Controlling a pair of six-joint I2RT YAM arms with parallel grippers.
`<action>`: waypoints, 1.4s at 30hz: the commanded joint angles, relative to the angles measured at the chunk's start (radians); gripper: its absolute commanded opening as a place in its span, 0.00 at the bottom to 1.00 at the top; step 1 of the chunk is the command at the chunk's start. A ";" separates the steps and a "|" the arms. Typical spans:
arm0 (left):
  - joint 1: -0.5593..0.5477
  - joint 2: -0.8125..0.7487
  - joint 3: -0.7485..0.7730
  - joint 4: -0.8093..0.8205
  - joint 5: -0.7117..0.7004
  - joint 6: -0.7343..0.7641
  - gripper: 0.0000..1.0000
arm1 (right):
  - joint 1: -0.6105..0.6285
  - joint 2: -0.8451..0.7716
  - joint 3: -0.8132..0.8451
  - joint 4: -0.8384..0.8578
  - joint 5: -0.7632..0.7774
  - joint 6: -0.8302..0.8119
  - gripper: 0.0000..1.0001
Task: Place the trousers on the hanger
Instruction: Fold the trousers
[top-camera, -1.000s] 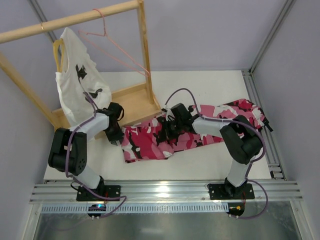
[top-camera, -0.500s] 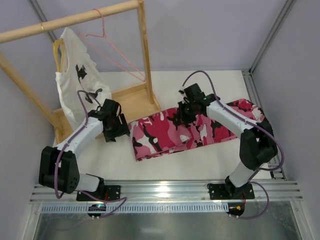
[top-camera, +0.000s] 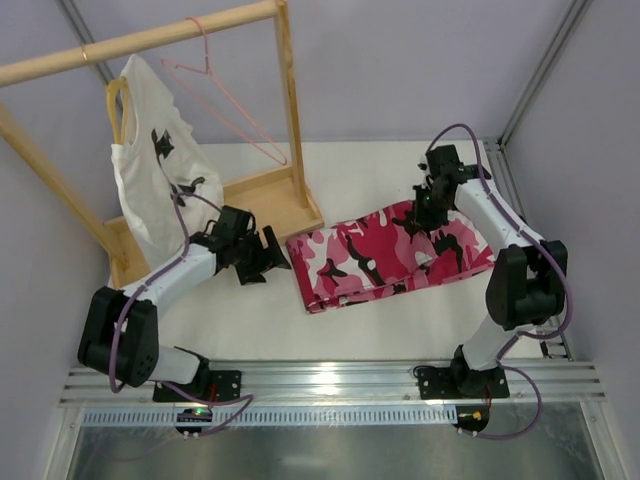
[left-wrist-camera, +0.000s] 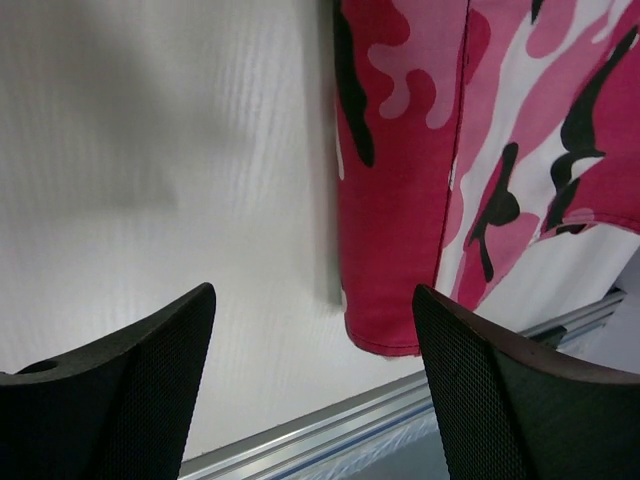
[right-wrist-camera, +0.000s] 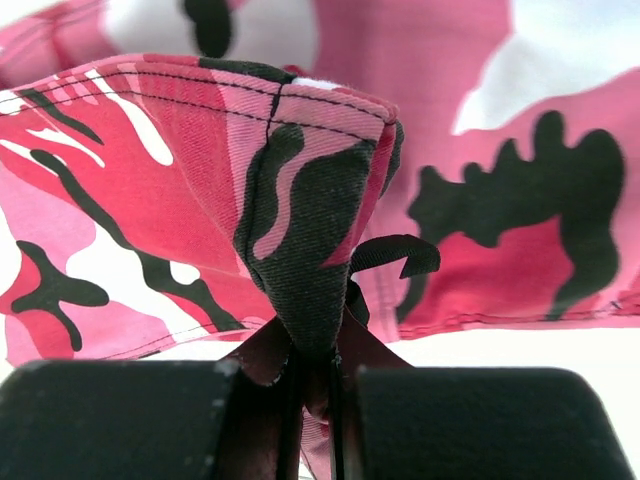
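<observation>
The pink camouflage trousers (top-camera: 390, 252) lie folded on the white table right of centre. My right gripper (top-camera: 428, 203) is shut on a fold of the trousers (right-wrist-camera: 300, 200) at their back edge, right of the middle, and lifts it slightly. My left gripper (top-camera: 270, 255) is open and empty, just left of the trousers' folded end (left-wrist-camera: 400, 200), apart from it. The pale-pink wire hanger (top-camera: 225, 95) hangs by its hook from the wooden rail at the back left.
A wooden rack (top-camera: 280, 190) stands at the back left with a white T-shirt (top-camera: 155, 170) on a yellow hanger. An aluminium rail (top-camera: 330, 385) runs along the table's near edge, also seen in the left wrist view (left-wrist-camera: 330, 420).
My right gripper has pulled the trousers to the right and toward the back. My left gripper has let go, moved right and opened.
</observation>
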 joint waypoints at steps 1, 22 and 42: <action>-0.049 0.020 -0.037 0.178 0.070 -0.078 0.80 | -0.025 0.015 0.010 -0.029 0.061 -0.043 0.04; -0.190 0.256 -0.039 0.386 0.016 -0.253 0.48 | -0.055 -0.129 -0.170 0.168 0.011 0.021 0.04; 0.089 -0.067 0.004 -0.403 -0.536 -0.109 0.53 | 0.380 -0.078 -0.224 0.346 0.018 0.277 0.04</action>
